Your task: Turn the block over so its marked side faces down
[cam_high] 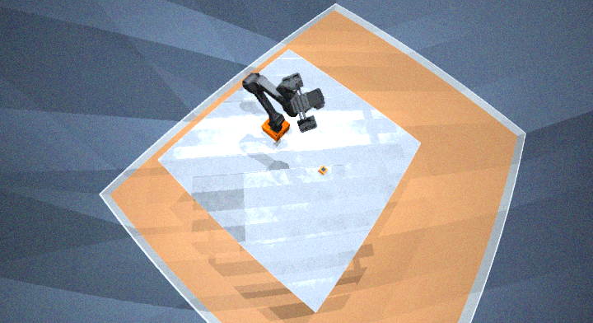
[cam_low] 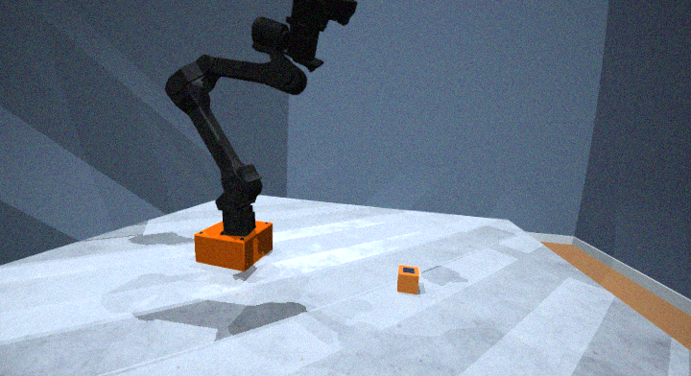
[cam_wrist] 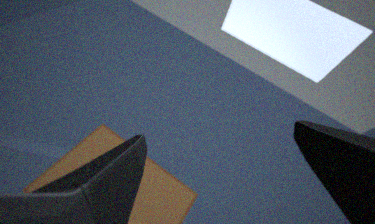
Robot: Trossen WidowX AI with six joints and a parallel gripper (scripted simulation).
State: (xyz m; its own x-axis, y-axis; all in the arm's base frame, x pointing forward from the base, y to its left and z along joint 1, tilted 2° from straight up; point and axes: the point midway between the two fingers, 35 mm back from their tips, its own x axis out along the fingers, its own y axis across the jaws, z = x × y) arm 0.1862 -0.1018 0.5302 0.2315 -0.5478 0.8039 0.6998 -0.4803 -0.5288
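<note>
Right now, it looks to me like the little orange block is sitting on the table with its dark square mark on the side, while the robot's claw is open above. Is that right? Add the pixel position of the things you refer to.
Not quite: the dark square is on the top face of the orange block (cam_high: 319, 171) (cam_low: 408, 283), as the exterior view shows. The block does sit on the table (cam_high: 290, 221) (cam_low: 387, 344), and the gripper (cam_high: 304, 104) (cam_wrist: 217, 135) is open above.

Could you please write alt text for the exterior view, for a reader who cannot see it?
A small orange block with a dark square mark on its top face sits on a pale, streaked table. Behind it to the left, a black robot arm rises from an orange base, its upper end cut off by the frame.
</note>
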